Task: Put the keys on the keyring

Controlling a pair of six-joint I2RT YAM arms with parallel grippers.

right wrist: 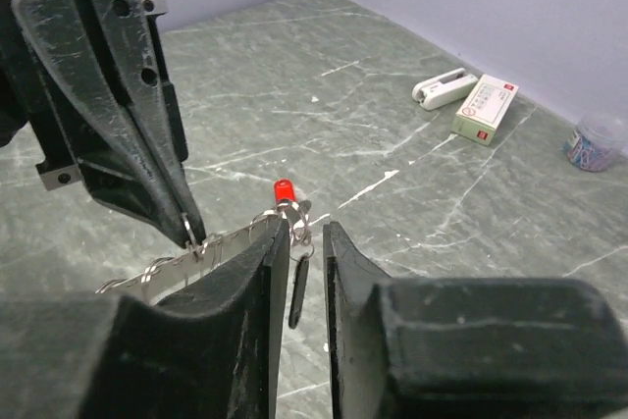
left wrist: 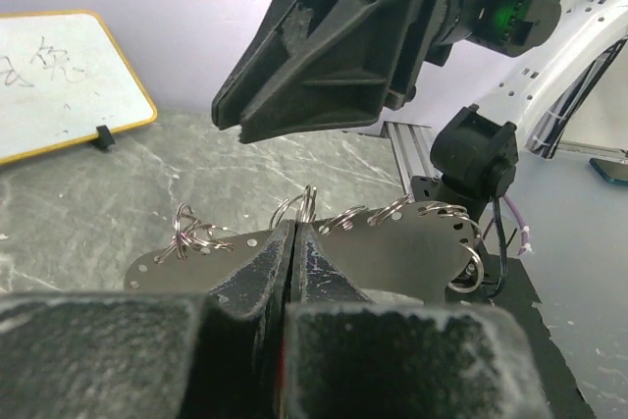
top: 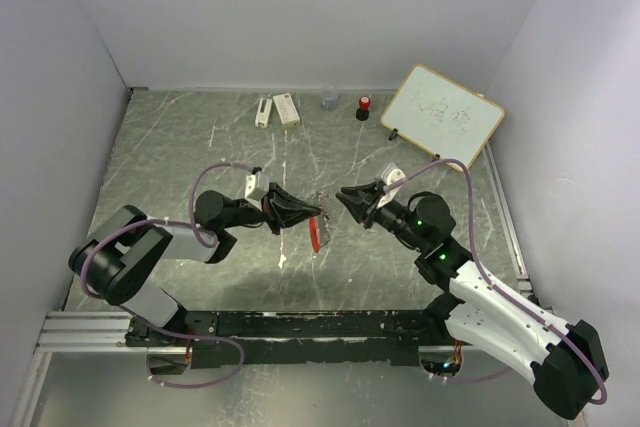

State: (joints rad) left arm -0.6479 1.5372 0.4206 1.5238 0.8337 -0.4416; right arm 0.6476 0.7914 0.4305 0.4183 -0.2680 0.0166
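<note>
**Both arms meet over the keyring at mid-table**

Pale lavender walls close in a green-grey marbled table [top: 200,147]. Along its 12 o'clock edge lie a white stapler [top: 263,110], a box of staples [top: 287,108], a jar of clips [top: 329,99] and a red-capped black cylinder [top: 364,107]. A whiteboard [top: 442,112] leans at 1 o'clock.

The keyring [top: 321,211] is held off the surface at the centre of the table, between the two arms. Its red fob [top: 316,234] points toward 6 o'clock.

The left gripper [left wrist: 294,235] reaches in from 9 o'clock. Its fingers are pressed together on the upper edge of the curved grey piece [left wrist: 392,252], a thin plate with small wire rings [left wrist: 196,233] threaded through the holes along its rim.

The right gripper [right wrist: 306,231] comes in from 3 o'clock, with its tip just beside the plate's end. Its jaws stand a narrow way apart and clamp nothing that can be seen. In the right wrist view, the black tag [right wrist: 294,291] of one of the keys hangs from the rings down into that gap, close to one finger; whether it touches cannot be told. A small red tip [right wrist: 284,189] shows just beyond the fingertips. It cannot be told whether that is the fob or a key's tag.
</note>
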